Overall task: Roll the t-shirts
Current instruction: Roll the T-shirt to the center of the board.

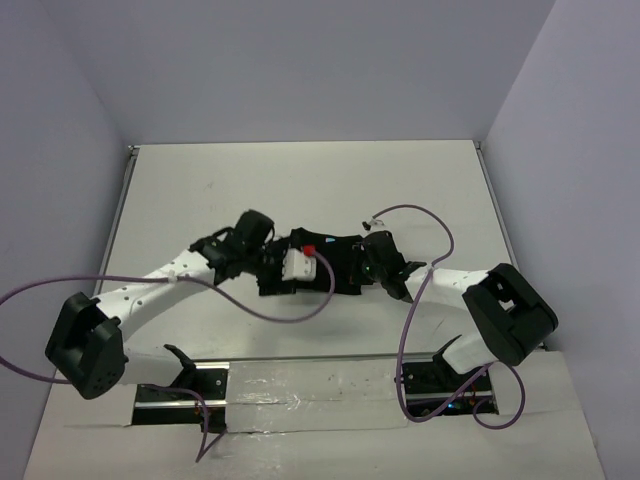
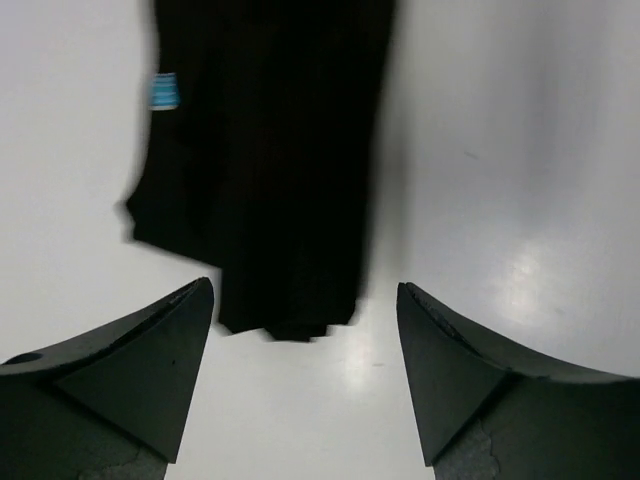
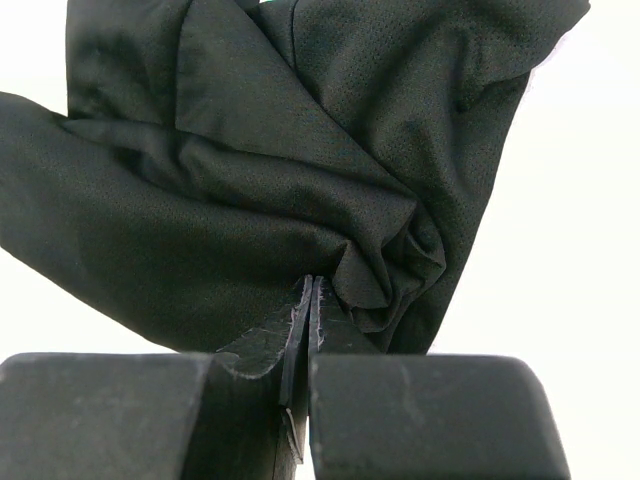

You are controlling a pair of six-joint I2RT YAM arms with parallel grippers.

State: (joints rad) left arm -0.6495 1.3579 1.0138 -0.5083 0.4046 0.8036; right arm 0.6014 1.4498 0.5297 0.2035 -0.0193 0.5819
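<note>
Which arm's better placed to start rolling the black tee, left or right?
Right, probably. The right hand is shut on a bunched fold of the plain black fabric t-shirt; the left hand is open, over the shirt's narrow end, gripping nothing.

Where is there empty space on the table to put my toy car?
The far half of the white table, between the black fabric t-shirt and the back wall, is bare. The middle is crowded: the left fingers and right fingers sit at the shirt, purple cables nearby.
</note>
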